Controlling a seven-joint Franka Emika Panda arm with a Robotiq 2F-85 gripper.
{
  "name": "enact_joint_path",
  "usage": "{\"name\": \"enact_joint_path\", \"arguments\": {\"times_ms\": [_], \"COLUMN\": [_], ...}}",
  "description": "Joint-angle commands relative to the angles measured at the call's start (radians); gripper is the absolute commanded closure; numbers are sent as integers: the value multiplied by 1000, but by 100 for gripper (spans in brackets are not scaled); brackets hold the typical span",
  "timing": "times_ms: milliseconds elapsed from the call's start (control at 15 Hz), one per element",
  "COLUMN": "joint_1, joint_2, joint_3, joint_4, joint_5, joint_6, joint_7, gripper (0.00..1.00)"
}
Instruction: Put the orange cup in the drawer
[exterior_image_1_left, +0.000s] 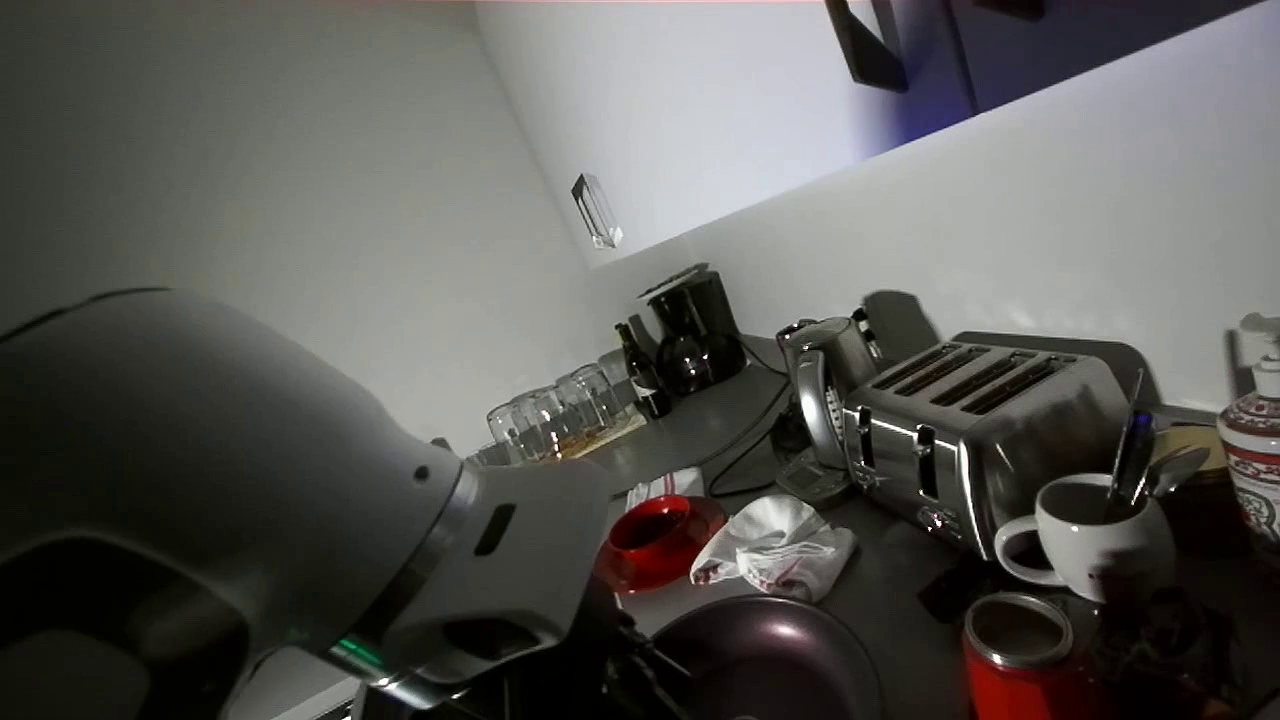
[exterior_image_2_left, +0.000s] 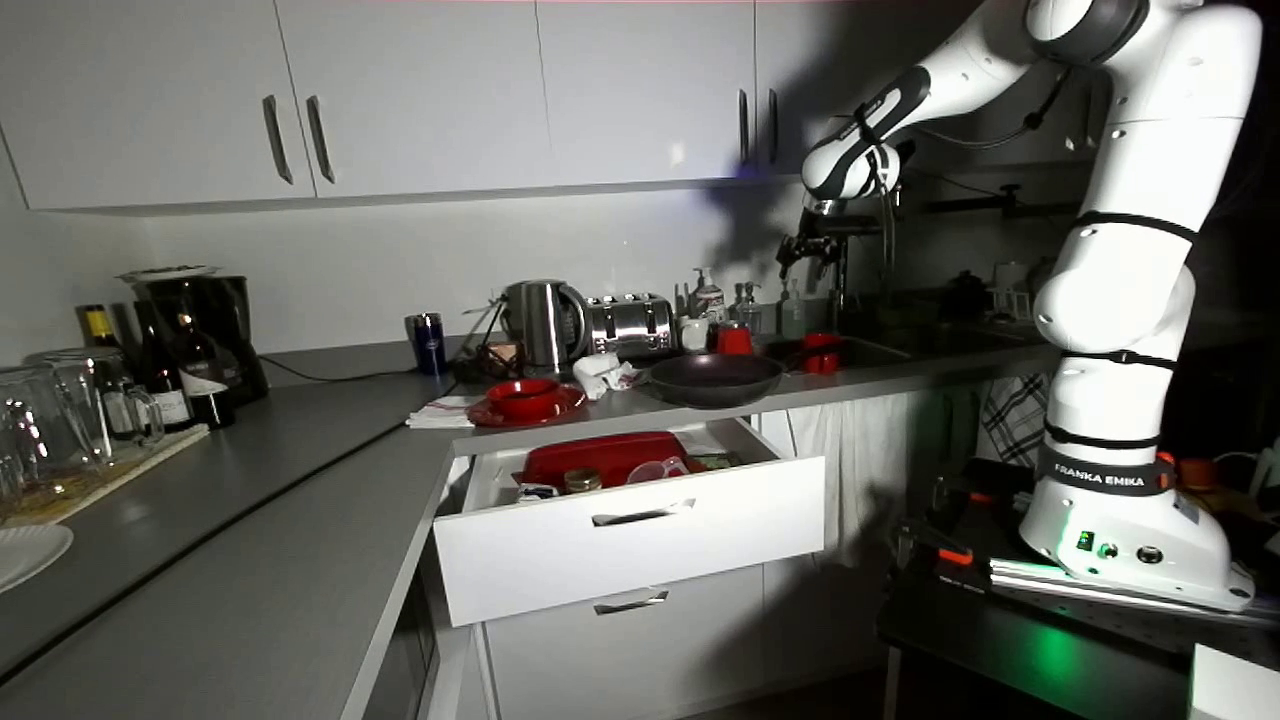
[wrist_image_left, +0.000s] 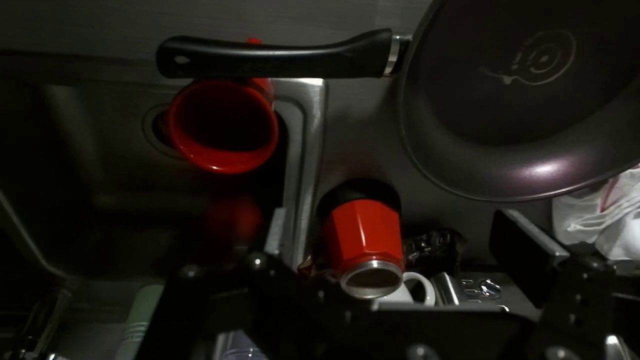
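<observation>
Standing wide in the wrist view, 2 black jaws framed a faceted orange-red vessel (wrist_image_left: 364, 234); a round orange-red cup (wrist_image_left: 223, 125) sat upper left. In an exterior view, the white drawer (exterior_image_2_left: 630, 548) was open.

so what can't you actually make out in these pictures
Drawer: in an exterior view, its own front hides part of the inside.
Metal-rimmed red cup: in an exterior view, the bottom edge cuts off its base.
White mug: in the wrist view, that cup and the gripper hide most of it.
Frying pan: wrist view, cut off by top and right edges.
Bottle label: exterior view, print too small.
</observation>
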Motion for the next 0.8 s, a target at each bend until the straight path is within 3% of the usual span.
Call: {"name": "enact_joint_path", "arguments": {"times_ms": [0, 733], "joint_1": [0, -32], "joint_2": [124, 380], "joint_3": [-24, -72], "joint_4": [129, 356], "joint_5": [-8, 104], "joint_6": [-66, -265], "joint_7": [23, 134], "gripper": [0, 0]}}
